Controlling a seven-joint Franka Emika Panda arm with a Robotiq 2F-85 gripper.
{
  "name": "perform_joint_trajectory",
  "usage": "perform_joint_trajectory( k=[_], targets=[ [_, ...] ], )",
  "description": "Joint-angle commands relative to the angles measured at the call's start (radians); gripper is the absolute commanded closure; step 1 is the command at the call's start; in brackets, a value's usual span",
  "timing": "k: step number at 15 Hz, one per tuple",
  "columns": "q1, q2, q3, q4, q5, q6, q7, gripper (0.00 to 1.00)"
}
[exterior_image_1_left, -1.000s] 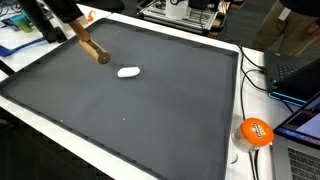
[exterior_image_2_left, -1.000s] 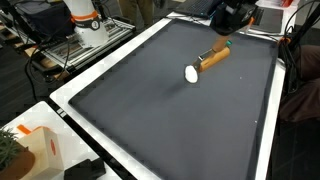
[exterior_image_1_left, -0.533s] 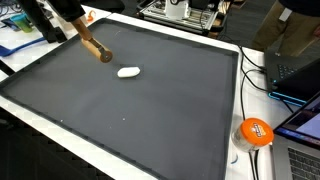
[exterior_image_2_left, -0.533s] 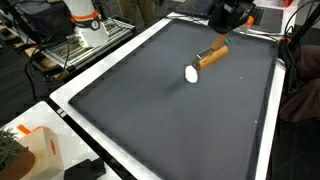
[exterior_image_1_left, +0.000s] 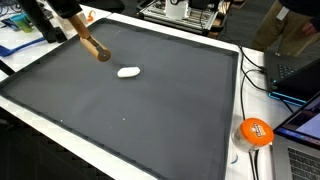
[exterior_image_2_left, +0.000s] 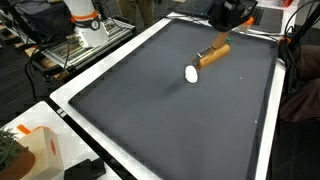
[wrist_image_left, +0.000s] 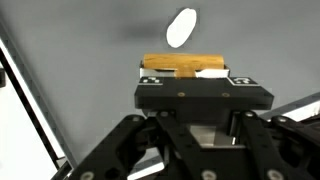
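Observation:
A wooden-handled tool (exterior_image_1_left: 95, 49) hangs tilted over the far part of a black mat (exterior_image_1_left: 140, 110), its free end pointing down toward the mat. My gripper (exterior_image_1_left: 76, 30) is shut on its upper end. In an exterior view the handle (exterior_image_2_left: 212, 55) runs down from the gripper (exterior_image_2_left: 224, 40) toward a small white oval object (exterior_image_2_left: 192, 73). The same white oval (exterior_image_1_left: 128, 71) lies flat on the mat, a short way from the handle's tip and apart from it. In the wrist view the handle (wrist_image_left: 183, 65) lies across the gripper (wrist_image_left: 190, 78), with the white oval (wrist_image_left: 181, 27) beyond it.
A white rim (exterior_image_1_left: 150, 160) borders the mat. An orange round object (exterior_image_1_left: 255, 131), cables and laptops (exterior_image_1_left: 300, 70) sit past one side. A tan box with a plant (exterior_image_2_left: 30, 150) stands at a near corner, and a robot base (exterior_image_2_left: 88, 22) stands past the far side.

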Motion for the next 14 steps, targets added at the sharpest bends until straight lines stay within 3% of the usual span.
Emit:
perform_joint_trajectory(
  k=[1,7,10,14],
  targets=[
    [-0.017,-0.066,0.015,-0.074,0.046,0.023,0.034,0.78],
    [0.003,-0.146,0.016,-0.209,0.029,0.069,-0.035,0.78],
    [-0.011,-0.219,0.038,-0.357,0.047,0.154,-0.114,0.78],
    [-0.019,-0.308,0.032,-0.529,0.047,0.222,-0.126,0.78]
  ],
)
